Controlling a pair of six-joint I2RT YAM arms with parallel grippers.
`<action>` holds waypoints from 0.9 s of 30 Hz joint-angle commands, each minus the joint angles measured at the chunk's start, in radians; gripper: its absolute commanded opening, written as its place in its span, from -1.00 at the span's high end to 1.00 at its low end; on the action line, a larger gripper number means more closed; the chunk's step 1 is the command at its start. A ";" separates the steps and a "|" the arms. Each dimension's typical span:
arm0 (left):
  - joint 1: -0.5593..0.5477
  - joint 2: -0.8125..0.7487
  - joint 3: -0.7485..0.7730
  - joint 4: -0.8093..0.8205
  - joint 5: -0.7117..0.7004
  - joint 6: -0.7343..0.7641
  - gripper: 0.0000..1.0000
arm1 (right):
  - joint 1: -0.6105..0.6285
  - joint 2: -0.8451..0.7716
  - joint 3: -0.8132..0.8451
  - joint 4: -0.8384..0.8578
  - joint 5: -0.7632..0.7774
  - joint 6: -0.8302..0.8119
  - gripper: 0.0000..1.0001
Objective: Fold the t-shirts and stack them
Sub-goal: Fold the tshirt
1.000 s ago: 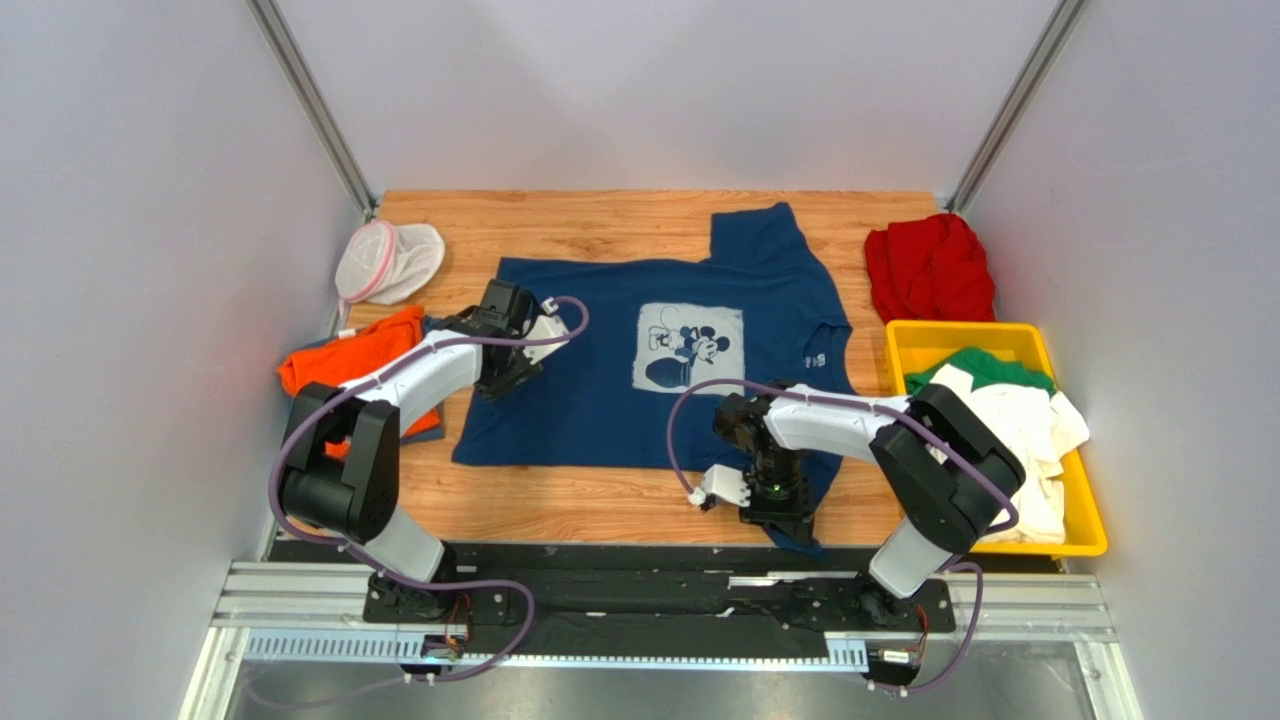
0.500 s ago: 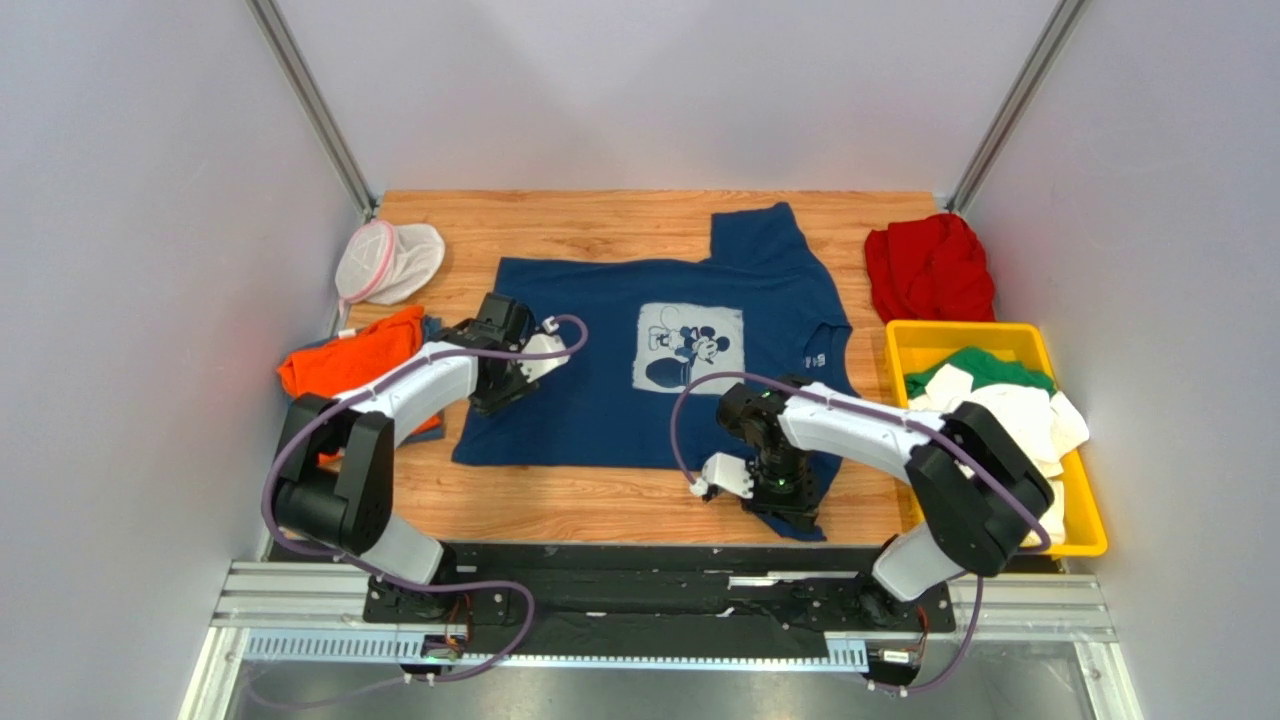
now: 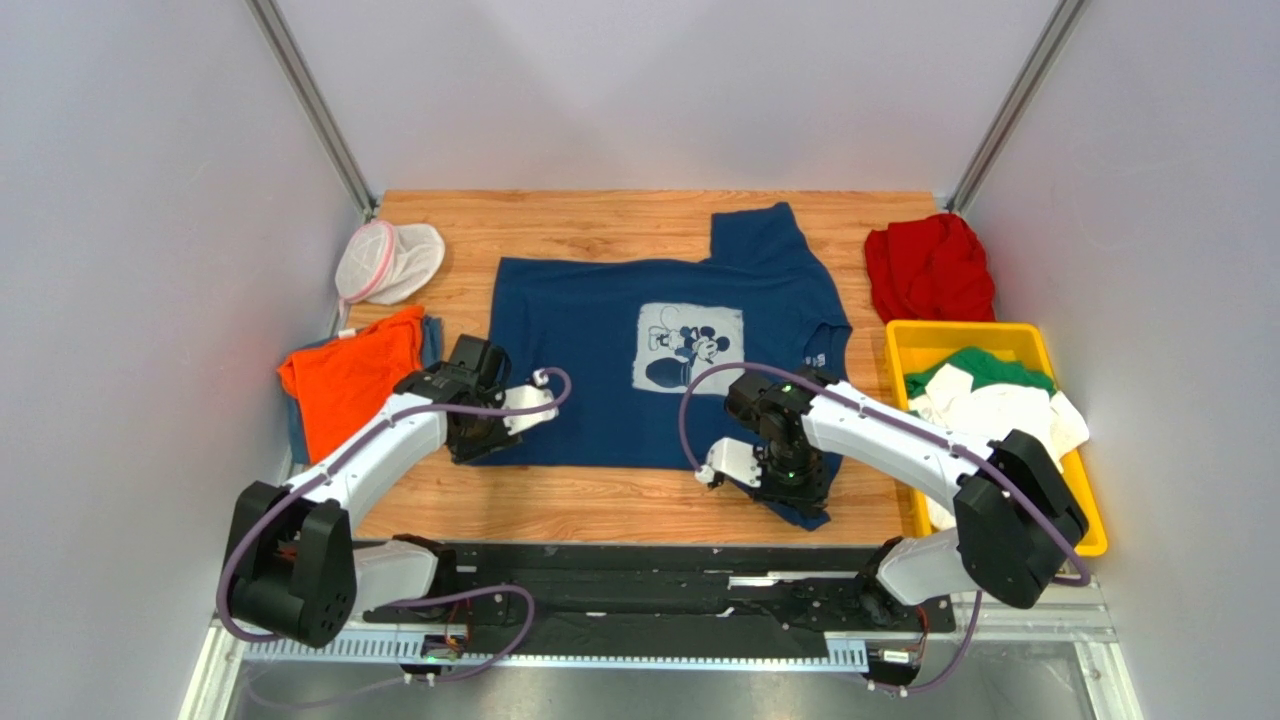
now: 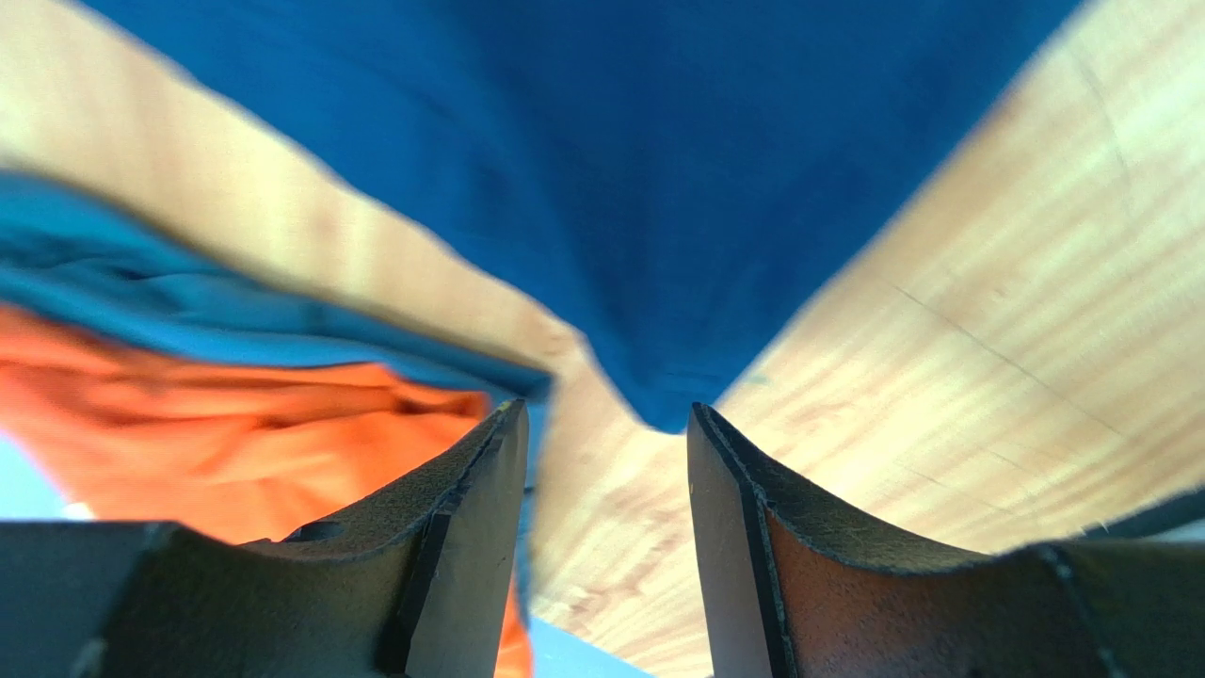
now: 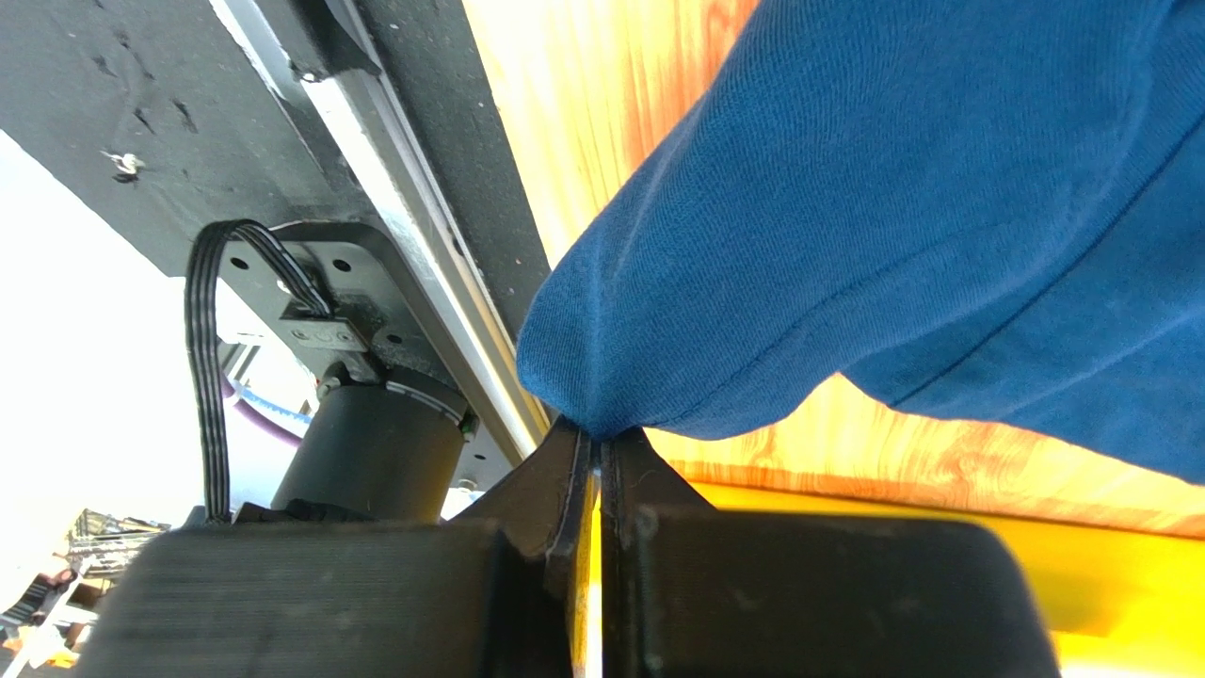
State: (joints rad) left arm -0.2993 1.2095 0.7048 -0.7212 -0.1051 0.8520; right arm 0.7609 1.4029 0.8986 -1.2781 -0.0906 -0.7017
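The navy t-shirt (image 3: 661, 360) with the pale Mickey print lies spread flat mid-table. My right gripper (image 3: 790, 483) is shut on its near right corner; the wrist view shows the navy cloth (image 5: 877, 212) pinched between the fingertips (image 5: 601, 441) and lifted slightly off the wood. My left gripper (image 3: 470, 443) hovers at the shirt's near left corner, open, with only bare wood between its fingers (image 4: 606, 417) and the corner tip (image 4: 662, 403) just ahead. An orange t-shirt (image 3: 349, 383) lies left of it, also visible in the left wrist view (image 4: 212, 424).
A red t-shirt (image 3: 929, 267) is bunched at the back right. The yellow bin (image 3: 917, 342) on the right holds white (image 3: 1010, 420) and green (image 3: 984, 368) shirts. A white mesh pouch (image 3: 386, 258) sits back left. Black rail (image 5: 410, 170) runs along the near edge.
My left arm has drawn back from the shirt's left side to its near left corner. My right gripper has shut on the near right corner and carried it a little away from the edge.
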 commanded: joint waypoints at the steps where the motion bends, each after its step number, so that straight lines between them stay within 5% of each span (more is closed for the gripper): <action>1: 0.020 0.024 -0.025 -0.011 0.047 0.062 -0.10 | 0.005 -0.024 0.040 -0.026 0.034 0.019 1.00; 16: 0.089 0.117 -0.047 0.054 0.073 0.101 -0.03 | 0.005 -0.039 0.025 -0.023 0.045 0.025 1.00; 27: 0.097 0.107 -0.048 0.006 0.093 0.079 1.00 | 0.003 -0.074 0.089 -0.073 0.083 0.042 1.00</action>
State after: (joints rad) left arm -0.2089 1.3445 0.6601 -0.6819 -0.0475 0.9298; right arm 0.7609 1.3720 0.9218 -1.3075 -0.0376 -0.6815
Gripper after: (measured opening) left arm 0.057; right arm 0.014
